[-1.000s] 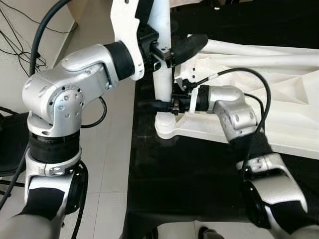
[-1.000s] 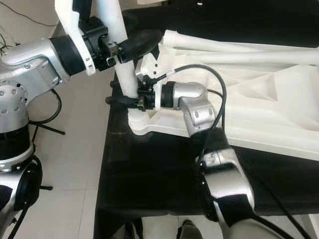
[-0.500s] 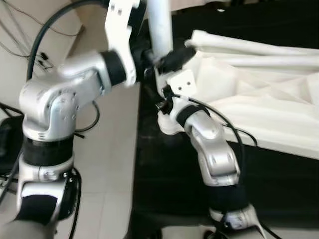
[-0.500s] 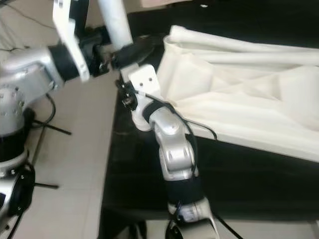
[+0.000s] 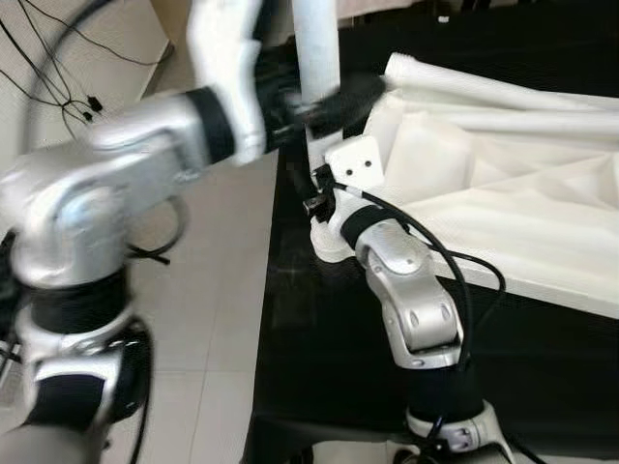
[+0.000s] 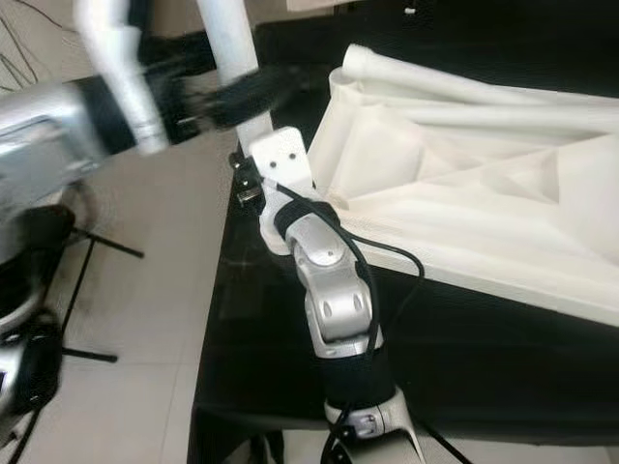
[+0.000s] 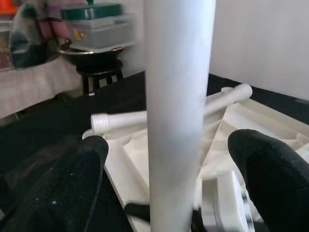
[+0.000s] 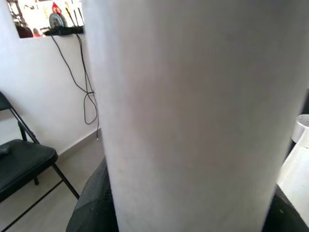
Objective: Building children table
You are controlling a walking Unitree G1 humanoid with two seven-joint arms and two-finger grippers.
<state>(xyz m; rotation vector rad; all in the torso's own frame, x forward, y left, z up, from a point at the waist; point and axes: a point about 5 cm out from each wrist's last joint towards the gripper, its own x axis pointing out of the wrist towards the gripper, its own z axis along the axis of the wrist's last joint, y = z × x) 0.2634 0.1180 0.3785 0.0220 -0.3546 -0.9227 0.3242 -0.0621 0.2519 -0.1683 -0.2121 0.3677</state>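
Observation:
A white table leg (image 5: pixel 317 68) stands upright in the corner socket (image 5: pixel 327 244) of the upside-down white table top (image 5: pixel 503 222). My left gripper (image 5: pixel 334 97) is open around the leg's upper part. In the left wrist view its two black fingers (image 7: pixel 72 183) stand on either side of the leg (image 7: pixel 178 96) with gaps. My right gripper (image 5: pixel 314 198) is at the leg's base. In the right wrist view the leg (image 8: pixel 193 111) is very close, with black fingers (image 8: pixel 91 203) pressed against both sides.
The table top lies on a black table (image 5: pixel 319 358) whose left edge drops to tiled floor (image 5: pixel 213 319). Loose white legs (image 5: pixel 484 92) lie along the top's far side. A black chair (image 8: pixel 24 164) and hanging cables stand by the wall.
My right arm has swung round from the right, so its forearm now comes up from below to the leg's base. The left arm is blurred and shifting, and the leg still stands upright.

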